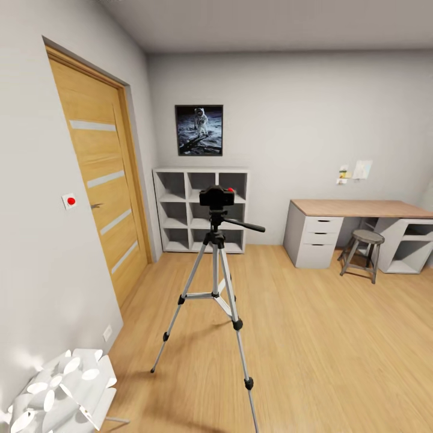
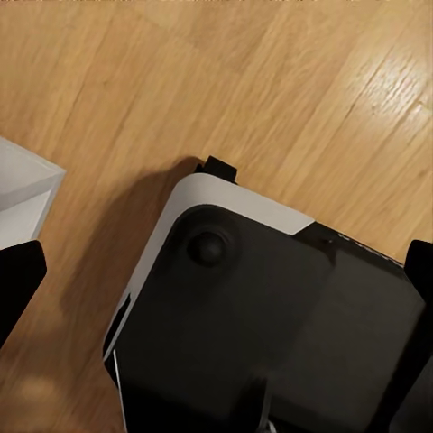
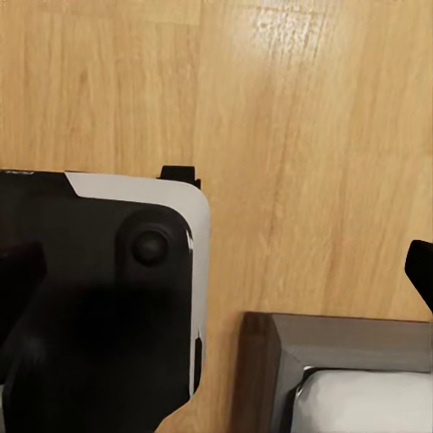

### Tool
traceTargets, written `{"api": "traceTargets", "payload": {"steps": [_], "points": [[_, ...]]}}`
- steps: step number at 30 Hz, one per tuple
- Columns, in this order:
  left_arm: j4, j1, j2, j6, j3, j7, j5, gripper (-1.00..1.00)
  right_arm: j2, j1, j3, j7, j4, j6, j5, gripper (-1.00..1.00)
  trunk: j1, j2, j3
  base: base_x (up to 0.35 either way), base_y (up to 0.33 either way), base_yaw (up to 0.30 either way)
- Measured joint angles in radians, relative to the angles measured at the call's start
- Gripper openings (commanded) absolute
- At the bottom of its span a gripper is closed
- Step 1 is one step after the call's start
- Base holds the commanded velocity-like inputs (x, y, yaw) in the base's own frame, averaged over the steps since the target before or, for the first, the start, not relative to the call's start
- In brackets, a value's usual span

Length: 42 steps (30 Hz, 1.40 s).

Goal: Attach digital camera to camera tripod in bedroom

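The camera tripod [image 1: 214, 282] stands on the light wood floor in the middle of the bedroom, silver legs spread, its black pan handle pointing right. The digital camera [image 1: 217, 196], small and black with a red spot on top, sits on the tripod's head. In the left wrist view my left gripper [image 2: 216, 298] hangs open over the floor, its black fingertips [image 2: 18, 289] at the picture's two sides. My right gripper [image 3: 225, 280] is open too, both fingertips [image 3: 422, 271] showing, nothing held.
A wooden door [image 1: 99, 180] is on the left wall. White cube shelves [image 1: 201, 207] and an astronaut poster [image 1: 199, 130] are behind the tripod. A desk [image 1: 361, 208] and stool [image 1: 362, 249] stand at right, a white lamp [image 1: 60, 391] near left. My black base [image 2: 271, 334] is below the grippers.
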Motion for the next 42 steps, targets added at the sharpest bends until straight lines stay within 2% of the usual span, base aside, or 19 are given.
{"api": "traceTargets", "payload": {"steps": [25, 42], "points": [[-0.001, 0.0, 0.002, -0.001, 0.0, 0.002, 0.005, 1.0, 0.0, 0.0, 0.0, -0.001, 0.0, -0.002, -0.002, 1.0, 0.0, 0.0, 0.036, 0.0, 0.0, 0.0], [-0.014, 0.0, 0.005, -0.003, -0.003, 0.002, -0.006, 1.0, 0.0, 0.0, 0.0, -0.001, 0.0, -0.001, -0.002, 1.0, 0.0, 0.0, 0.063, 0.0, 0.0, 0.0]]}}
